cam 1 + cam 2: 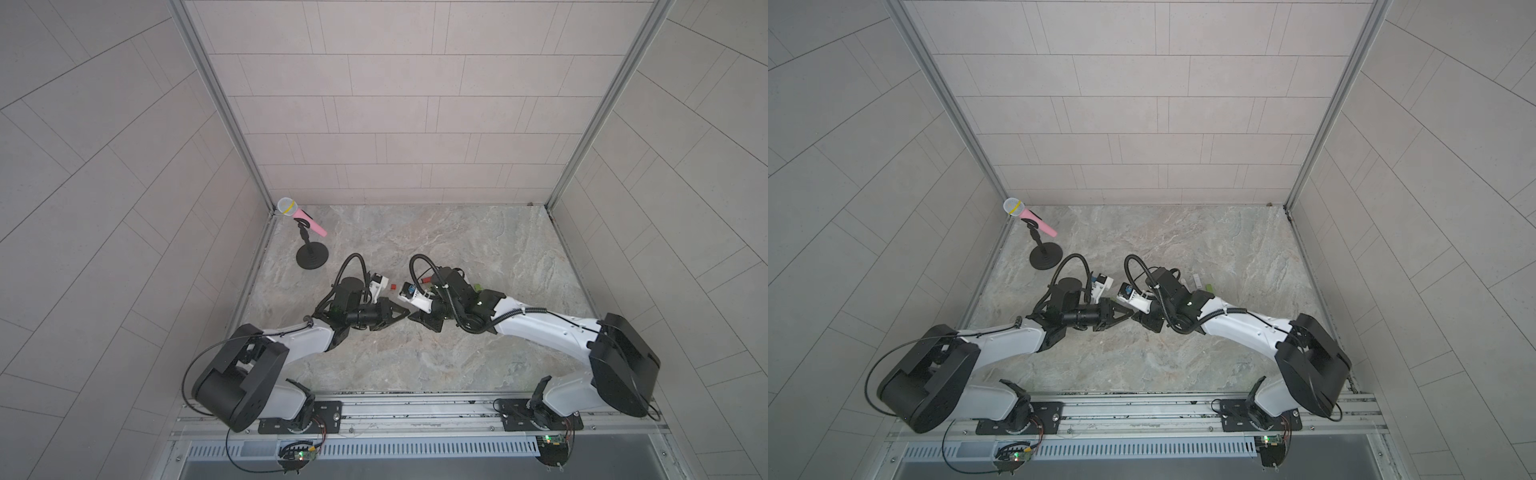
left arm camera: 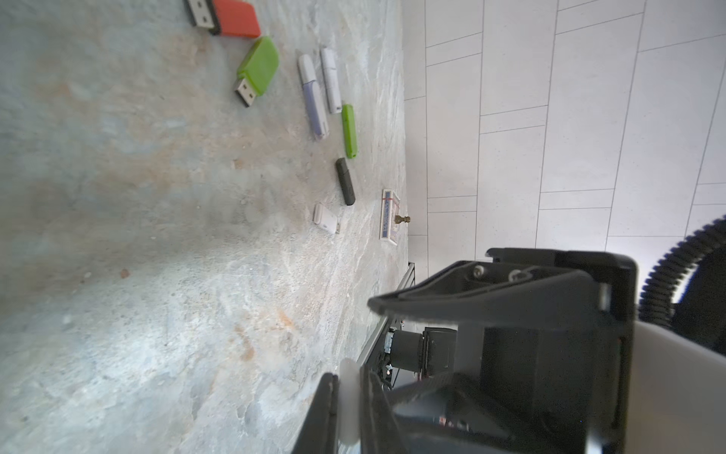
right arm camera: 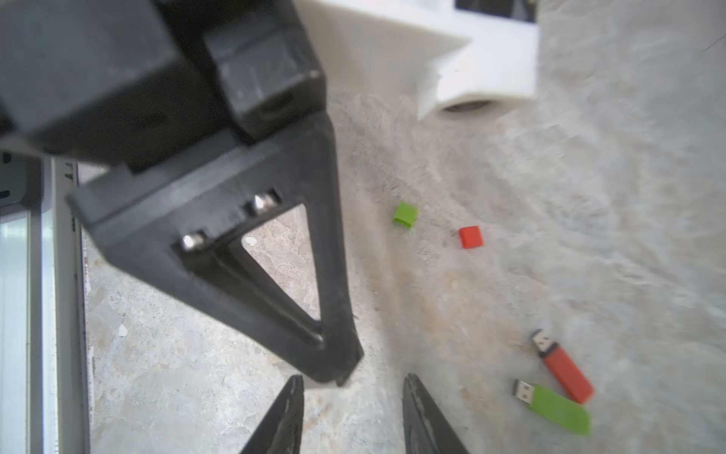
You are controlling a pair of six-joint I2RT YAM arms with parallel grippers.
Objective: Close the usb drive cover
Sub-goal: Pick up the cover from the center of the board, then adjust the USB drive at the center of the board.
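- Worktop (image 1: 457,365) is stretching wide and bare behind the arms, all the way to the back wall (image 1: 395,124).
- Both arms are pointing at each other in the middle, well apart from the side walls and the front rail (image 1: 415,409).
- Squeezing shut, the left hand (image 2: 349,387) is pinching a small white piece (image 2: 349,416); I cannot tell if it is a drive or a cover.
- Facing it, the right hand (image 3: 352,379) is standing open and holding nothing, its tips just beside the left hand's tip.
- Near the right hand, the red usb drive (image 3: 567,373) and green usb drive (image 3: 560,410) are lying together, metal plugs showing.
- Apart from them, the red cover (image 3: 470,237) and green cover (image 3: 405,214) are sitting on bare worktop.
- Far off in the left back corner, a microphone (image 1: 311,223) is leaning on its stand.
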